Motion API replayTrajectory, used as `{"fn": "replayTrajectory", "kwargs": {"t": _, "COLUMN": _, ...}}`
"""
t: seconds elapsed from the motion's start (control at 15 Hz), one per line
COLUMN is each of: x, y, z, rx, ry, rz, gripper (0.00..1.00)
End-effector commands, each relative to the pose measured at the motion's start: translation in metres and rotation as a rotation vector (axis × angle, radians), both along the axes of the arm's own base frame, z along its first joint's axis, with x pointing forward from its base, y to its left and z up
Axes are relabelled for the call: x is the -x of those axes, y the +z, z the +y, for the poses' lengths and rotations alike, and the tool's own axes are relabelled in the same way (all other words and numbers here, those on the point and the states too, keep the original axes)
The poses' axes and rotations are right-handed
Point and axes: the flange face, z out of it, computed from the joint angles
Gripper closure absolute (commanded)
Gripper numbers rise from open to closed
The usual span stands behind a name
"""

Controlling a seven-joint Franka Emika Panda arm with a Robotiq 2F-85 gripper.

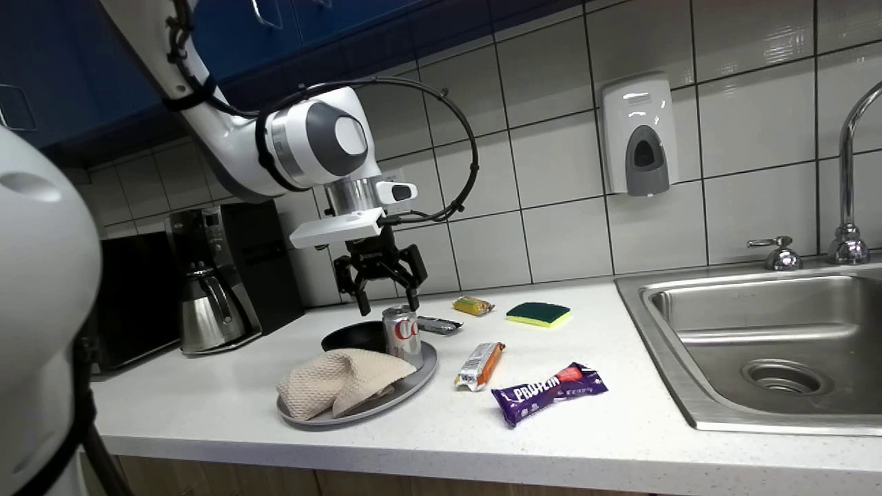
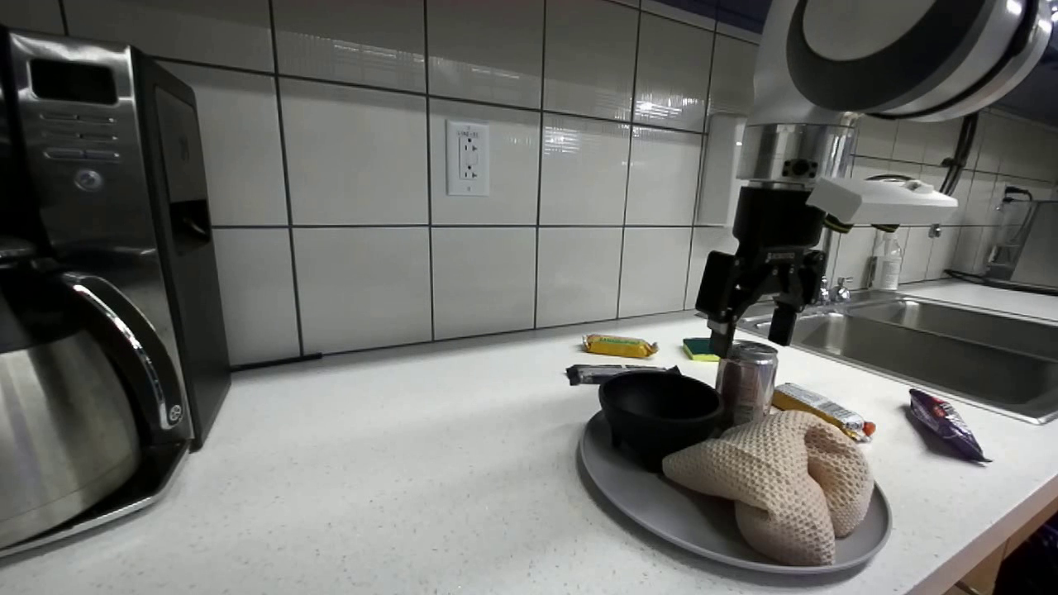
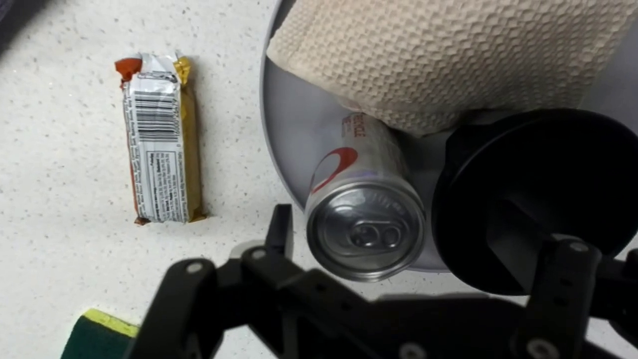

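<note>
In both exterior views glare streaks the tiles (image 2: 579, 173), and look, the sink (image 1: 778, 348) catches a bright band too! Light spills from above; the tabletop (image 2: 397, 471) glows, the cabinets (image 1: 83, 62) sit in gloom. Over to the wrist view: the pincer (image 3: 396, 227) blurs, the bowl (image 3: 558, 169) drowns in black, the barcode (image 3: 157, 115) reads sharp.

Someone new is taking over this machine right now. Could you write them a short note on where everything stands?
Gripper: open just above the can, holding nothing.
Things: the can stands upright on the plate, with the black bowl and beige cloth. On the counter lie the purple packet, orange packet, yellow packet, dark packet and sponge.
Done: it is lined up over the can.
Left: the can is not yet gripped.
</note>
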Motion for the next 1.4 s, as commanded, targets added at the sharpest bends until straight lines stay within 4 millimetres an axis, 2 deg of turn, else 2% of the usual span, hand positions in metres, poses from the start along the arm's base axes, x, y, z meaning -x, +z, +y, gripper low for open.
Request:
{"fn": "replayTrajectory", "kwargs": {"t": 0.0, "x": -0.008, "y": -0.002, "z": 0.001, "rx": 0.011, "ry": -0.016, "rz": -0.009, "gripper": 0.0}}
{"fn": "replayTrajectory", "kwargs": {"t": 0.6, "x": -0.01, "y": -0.009, "z": -0.007, "rx": 0.011, "ry": -0.044, "rz": -0.003, "gripper": 0.0}}
{"fn": "replayTrajectory", "kwargs": {"t": 1.33, "x": -0.015, "y": -0.008, "z": -0.014, "rx": -0.005, "ry": -0.077, "rz": -0.024, "gripper": 0.0}}
